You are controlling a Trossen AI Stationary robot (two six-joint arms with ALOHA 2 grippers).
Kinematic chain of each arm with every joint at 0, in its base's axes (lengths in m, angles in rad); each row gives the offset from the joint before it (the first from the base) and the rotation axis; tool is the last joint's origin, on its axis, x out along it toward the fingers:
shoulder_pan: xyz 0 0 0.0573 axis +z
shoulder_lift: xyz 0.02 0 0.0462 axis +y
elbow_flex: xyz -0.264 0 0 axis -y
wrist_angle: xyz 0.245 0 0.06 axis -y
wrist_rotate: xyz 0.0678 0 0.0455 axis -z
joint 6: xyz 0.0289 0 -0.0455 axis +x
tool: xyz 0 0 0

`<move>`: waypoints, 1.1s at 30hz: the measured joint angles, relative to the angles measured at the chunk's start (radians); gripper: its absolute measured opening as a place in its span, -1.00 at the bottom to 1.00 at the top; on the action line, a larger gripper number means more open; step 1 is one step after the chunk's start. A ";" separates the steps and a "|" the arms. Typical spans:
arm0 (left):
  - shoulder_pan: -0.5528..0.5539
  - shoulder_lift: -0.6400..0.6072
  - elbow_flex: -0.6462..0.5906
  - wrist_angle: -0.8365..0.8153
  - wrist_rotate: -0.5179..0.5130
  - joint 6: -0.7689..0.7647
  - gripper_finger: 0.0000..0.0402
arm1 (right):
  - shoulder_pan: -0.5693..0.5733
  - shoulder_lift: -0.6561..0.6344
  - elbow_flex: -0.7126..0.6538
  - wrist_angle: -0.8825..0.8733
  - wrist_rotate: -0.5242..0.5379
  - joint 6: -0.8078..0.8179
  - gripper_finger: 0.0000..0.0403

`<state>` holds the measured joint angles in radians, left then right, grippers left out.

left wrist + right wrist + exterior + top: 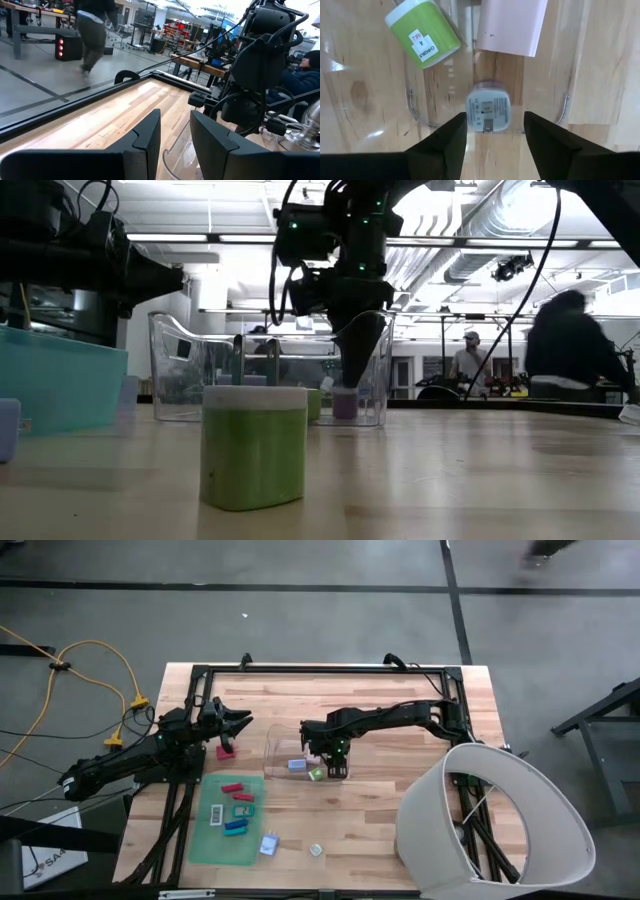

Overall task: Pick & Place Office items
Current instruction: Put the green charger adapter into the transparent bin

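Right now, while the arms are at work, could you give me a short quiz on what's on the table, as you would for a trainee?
1. True or false: the right gripper hangs over the bin.
2. Which lies in the bin near the plug? A) a green piece B) an orange piece C) a black piece
3. Fill in: the red piece lies on a green ____.

Key:
1. True; the gripper is open above the plug.
2. A, the green piece.
3. tray.
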<state>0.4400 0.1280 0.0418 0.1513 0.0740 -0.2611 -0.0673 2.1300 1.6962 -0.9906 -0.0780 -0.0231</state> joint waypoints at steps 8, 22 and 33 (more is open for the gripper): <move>0.000 0.000 0.000 0.000 0.000 0.000 -0.49 | 0.002 -0.032 0.030 0.011 0.045 -0.008 -0.08; 0.000 0.000 0.000 0.008 0.000 0.000 -0.49 | 0.080 -0.050 0.175 0.068 0.149 -0.114 -0.08; 0.000 0.000 0.000 0.008 0.000 0.000 -0.49 | 0.203 -0.050 0.179 0.209 0.137 -0.165 -0.10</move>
<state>0.4401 0.1280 0.0418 0.1589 0.0738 -0.2611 0.1354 2.0804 1.8748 -0.7811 0.0591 -0.1883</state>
